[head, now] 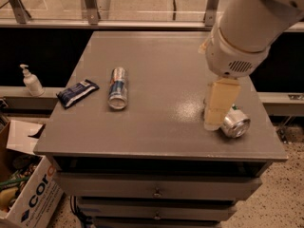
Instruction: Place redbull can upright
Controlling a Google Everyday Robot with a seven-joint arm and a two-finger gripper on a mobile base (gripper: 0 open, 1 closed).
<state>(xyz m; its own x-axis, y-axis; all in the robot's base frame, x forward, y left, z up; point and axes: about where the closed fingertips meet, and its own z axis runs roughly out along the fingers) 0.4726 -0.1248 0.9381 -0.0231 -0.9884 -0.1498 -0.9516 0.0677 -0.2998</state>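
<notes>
The redbull can (118, 88), slim and blue-and-silver, lies on its side on the left half of the grey tabletop (161, 70), its silver top towards the front. My gripper (213, 119) hangs from the big white arm (247, 27) over the table's right side, far to the right of the redbull can. It reaches down just in front of a fatter silver can (235, 123) and hides part of it. Nothing shows in its grasp.
The fatter silver can lies on its side near the front right corner. A dark blue snack packet (77, 92) rests at the table's left edge. A soap dispenser (31, 80) stands on a ledge to the left, and a cardboard box (28, 194) sits on the floor below.
</notes>
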